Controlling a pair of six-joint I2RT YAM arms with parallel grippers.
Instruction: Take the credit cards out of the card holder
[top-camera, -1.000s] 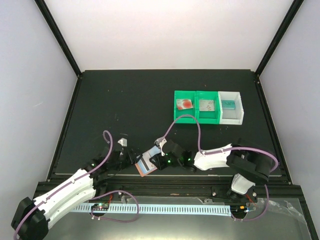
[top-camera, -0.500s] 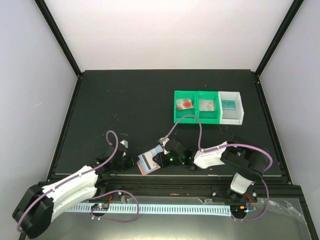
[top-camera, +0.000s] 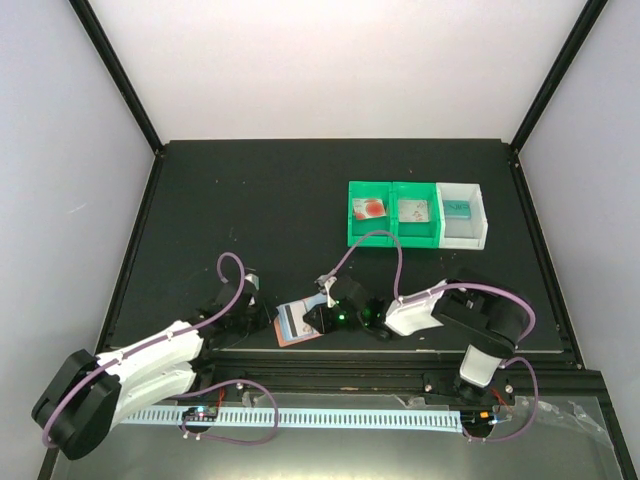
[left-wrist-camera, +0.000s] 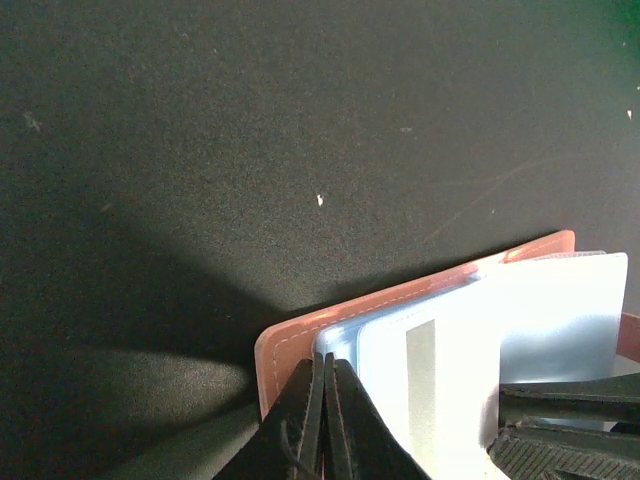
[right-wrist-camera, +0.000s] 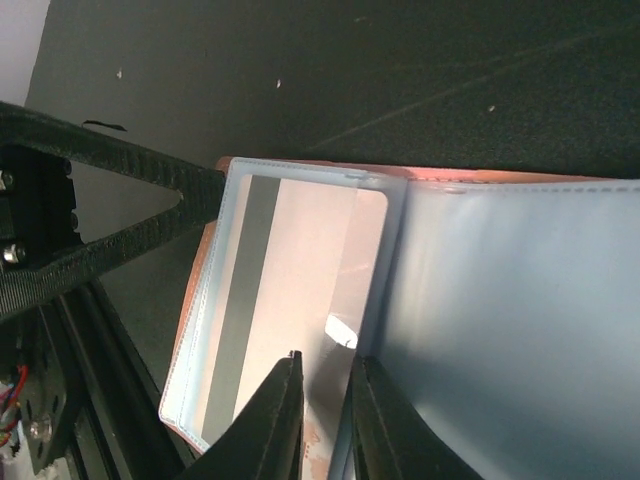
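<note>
The salmon-pink card holder (top-camera: 297, 322) lies open near the table's front edge, between my two grippers. My left gripper (top-camera: 262, 318) is shut on its left edge, the fingertips (left-wrist-camera: 328, 362) pinched together at the corner of the pale-blue pocket (left-wrist-camera: 335, 335). A whitish credit card (right-wrist-camera: 300, 270) with a grey stripe sits in that pocket. My right gripper (right-wrist-camera: 325, 365) has its jaws a narrow gap apart over the card's inner edge, next to the other pale-blue panel (right-wrist-camera: 510, 320). A card with reddish marks (top-camera: 369, 208) lies in a green bin.
Two joined green bins (top-camera: 392, 238) and a white bin (top-camera: 465, 238) stand at the back right, each with a card inside. The table's front rail (top-camera: 330, 368) runs just in front of the holder. White walls frame the table.
My left gripper has shut on the holder's left edge and its arm has swung in toward it. The right jaws have narrowed over the card. The holder shifted slightly.
</note>
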